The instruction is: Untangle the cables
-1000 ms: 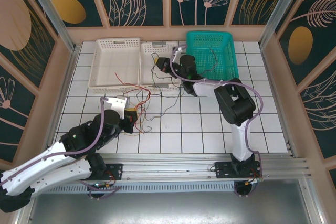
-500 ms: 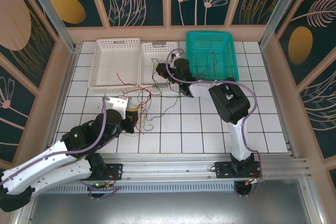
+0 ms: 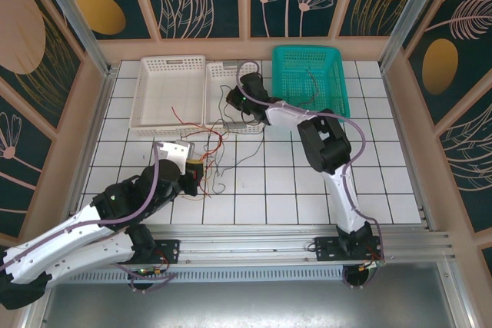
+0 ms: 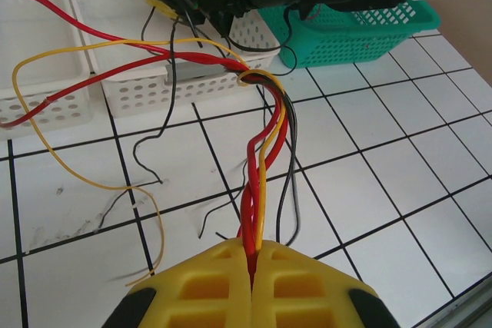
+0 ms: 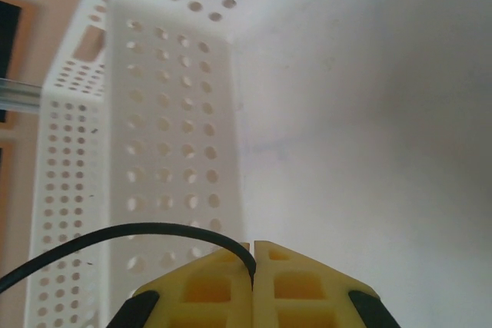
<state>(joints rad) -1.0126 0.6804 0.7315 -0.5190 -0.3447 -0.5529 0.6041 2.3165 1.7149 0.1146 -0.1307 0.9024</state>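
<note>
**Both grippers clamped on wire, one at each end of the tangle**

The left gripper [image 4: 252, 260] has its yellow fingers pressed fully together. A bundle of the cables [image 4: 260, 160] is pinched between the tips: red, yellow and black strands twisted around one another. From the fingertips the bundle runs straight ahead over the tiled table [image 4: 369, 190] to a knot. Beyond the knot the strands fan out. Red ones and a yellow loop swing off to this gripper's left, and a black one carries on forward toward the small white basket [image 4: 146, 86]. A few loose dark ends lie on the tiles close to either side of the bundle, a little ahead of the fingers.

The right gripper [image 5: 253, 255] is closed tight as well, its fingers meeting with no gap. A single black cable [image 5: 115, 237] comes out from between its tips and arcs away to its left. Directly in front of these fingers are the bare floor and perforated wall of the small white basket. In the top view the teal basket [image 3: 307, 74] stands just beside this arm, with a thin dark strand lying inside it.
</note>
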